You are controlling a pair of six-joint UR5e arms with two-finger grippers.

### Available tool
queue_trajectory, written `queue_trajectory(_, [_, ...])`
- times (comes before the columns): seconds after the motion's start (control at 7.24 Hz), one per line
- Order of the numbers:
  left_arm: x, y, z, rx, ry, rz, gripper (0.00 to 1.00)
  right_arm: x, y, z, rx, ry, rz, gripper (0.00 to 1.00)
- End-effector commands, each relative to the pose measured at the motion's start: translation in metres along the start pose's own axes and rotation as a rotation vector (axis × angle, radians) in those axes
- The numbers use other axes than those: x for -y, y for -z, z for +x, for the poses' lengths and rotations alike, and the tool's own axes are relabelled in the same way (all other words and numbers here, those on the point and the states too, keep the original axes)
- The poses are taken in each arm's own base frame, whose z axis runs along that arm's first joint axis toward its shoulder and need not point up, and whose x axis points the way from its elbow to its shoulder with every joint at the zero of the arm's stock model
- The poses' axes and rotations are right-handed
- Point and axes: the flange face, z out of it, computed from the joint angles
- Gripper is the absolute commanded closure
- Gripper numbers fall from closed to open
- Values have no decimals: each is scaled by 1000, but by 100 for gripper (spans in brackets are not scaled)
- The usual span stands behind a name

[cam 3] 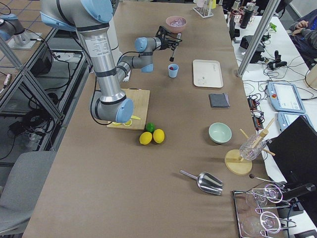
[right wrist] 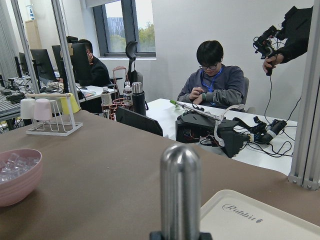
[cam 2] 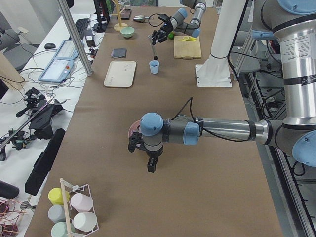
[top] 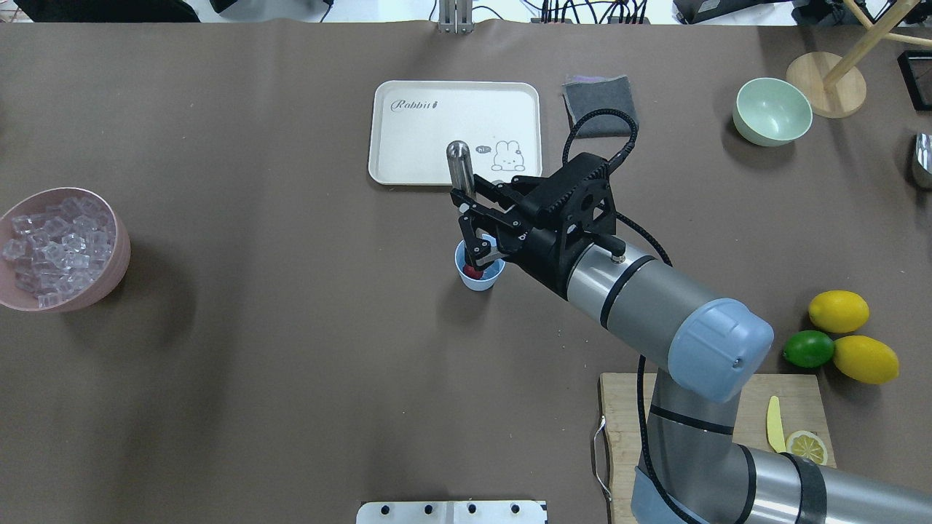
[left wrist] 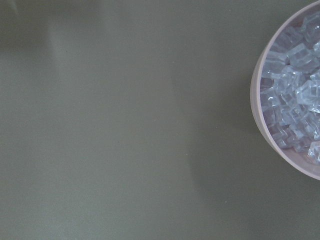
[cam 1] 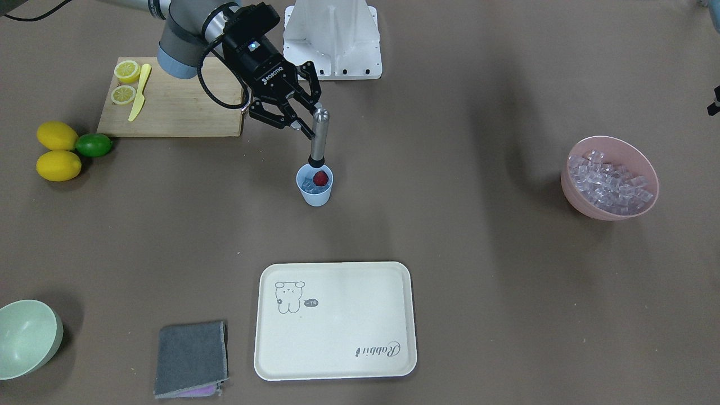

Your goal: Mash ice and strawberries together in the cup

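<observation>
The light-blue cup (cam 1: 315,194) stands mid-table with a red strawberry (cam 1: 320,178) and a few clear ice cubes (cam 1: 308,184) inside. A steel muddler (cam 1: 319,138) stands upright with its black tip just above the cup. My right gripper (cam 1: 314,119) lies level and is shut on the muddler's upper shaft. More ice (cam 1: 610,180) fills a pink bowl (cam 1: 582,199) at the table's left end. My left gripper (cam 2: 152,168) hangs beside that bowl, and I cannot tell its state. The left wrist view shows the bowl's ice (left wrist: 295,95), but no fingers.
A cream tray (cam 1: 336,320), a grey cloth (cam 1: 191,357) and a pale green bowl (cam 1: 25,337) lie on the far side. A cutting board (cam 1: 174,107) with lemon halves and a yellow knife, two lemons (cam 1: 56,152) and a lime (cam 1: 94,145) sit near my right arm.
</observation>
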Motion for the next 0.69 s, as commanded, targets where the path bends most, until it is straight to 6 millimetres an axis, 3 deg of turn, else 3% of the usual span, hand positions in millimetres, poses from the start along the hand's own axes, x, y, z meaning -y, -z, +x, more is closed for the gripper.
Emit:
queue_trajectory(0.0, [0,-1,-1,0,-1,-1,1,-34,-12,17,6,-5,24,100])
queue_trajectory(0.28, [0,0,0,0,-2,0,1,-50,-19,28,-7,0,18,100])
queue_trajectory(0.55, [0,-1,-1,0,0,-2,1,-65,-20,25,-6,4,-7,100])
